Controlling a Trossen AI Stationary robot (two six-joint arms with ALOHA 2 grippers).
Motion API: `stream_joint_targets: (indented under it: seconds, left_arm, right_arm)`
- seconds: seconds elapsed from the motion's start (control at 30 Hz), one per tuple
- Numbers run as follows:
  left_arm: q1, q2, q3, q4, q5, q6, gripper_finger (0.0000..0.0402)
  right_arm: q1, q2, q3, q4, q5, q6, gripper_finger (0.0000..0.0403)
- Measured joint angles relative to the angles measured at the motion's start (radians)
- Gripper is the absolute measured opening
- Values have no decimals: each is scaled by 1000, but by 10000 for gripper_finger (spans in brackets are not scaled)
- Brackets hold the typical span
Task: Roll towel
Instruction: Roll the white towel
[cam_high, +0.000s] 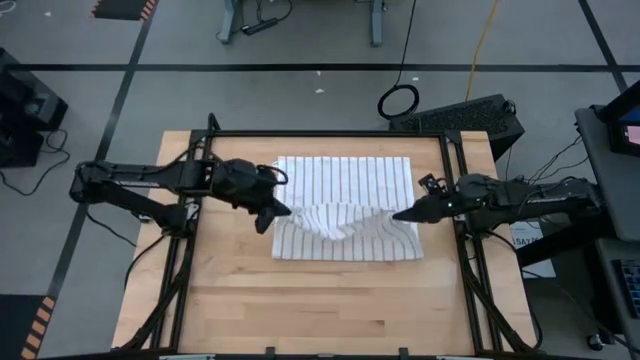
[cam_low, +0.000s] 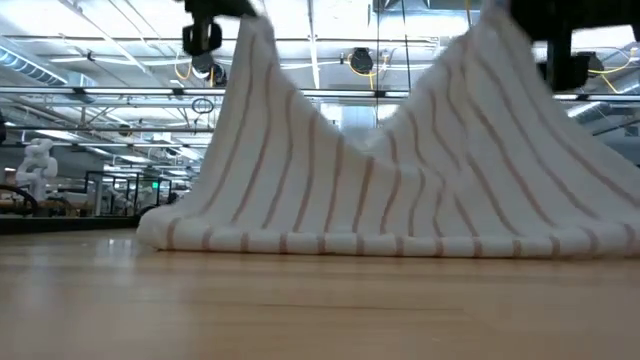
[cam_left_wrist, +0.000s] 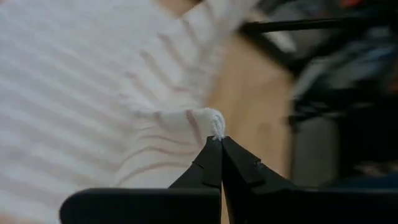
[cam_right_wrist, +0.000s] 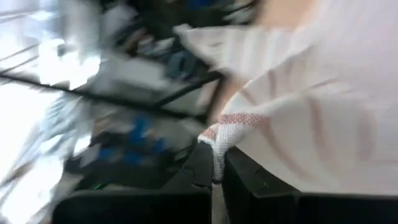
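Observation:
The white towel (cam_high: 345, 180) with narrow dark stripes lies across the far half of the wooden table (cam_high: 330, 310). Its far part is flat and its near edge (cam_low: 400, 243) rests on the wood. Between them the cloth is pulled up into two peaks (cam_low: 252, 40) (cam_low: 492, 35), with a sag in the middle. My left gripper (cam_high: 283, 211) is shut on the towel at its left side. My right gripper (cam_high: 397, 214) is shut on it at its right side. Both stand above the tabletop. My left gripper pinches a small bunched tip of the towel's left edge (cam_left_wrist: 211, 121) between its two fingertips, coming slanting down from the table's left. The cloth falls away from that tip to the table. My right gripper pinches a hemmed bit of the right edge (cam_right_wrist: 219, 138) between its fingers (cam_right_wrist: 249, 180), nearly level from the table's right. The cloth hangs down from there, drawn into folds.
A black metal frame (cam_high: 330, 133) runs round the table's far and side edges, and both arms reach in over it. Bare wood (cam_high: 330, 300) lies between the towel and the near edge. Cables and equipment stand on the floor beyond the table.

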Motion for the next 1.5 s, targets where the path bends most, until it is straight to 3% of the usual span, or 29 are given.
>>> stream_joint_targets:
  seconds: [0.17, 0.37, 0.6, 0.9, 1.33, 1.5]
  left_arm:
    - [-41, -43, 0, 180, 132, -64, 0]
    - [-130, -67, 23, 226, 150, -165, 0]
    - [-239, -66, 72, 222, 142, -250, 0]
    - [-305, -53, 167, 223, 42, -269, 0]
    - [-405, 137, 287, 256, -27, -322, 0]
    - [-421, 156, 294, 195, -121, -321, 0]
  right_arm:
    - [39, -3, 1, 210, -132, 79, 4]
    - [98, -2, 61, 187, -233, 149, 4]
    - [202, 1, 165, 110, -239, 183, 4]
    - [300, 46, 304, -36, -172, 196, 4]
    - [453, 141, 407, -29, -159, 231, 4]
    - [490, 132, 408, -194, -149, 179, 4]
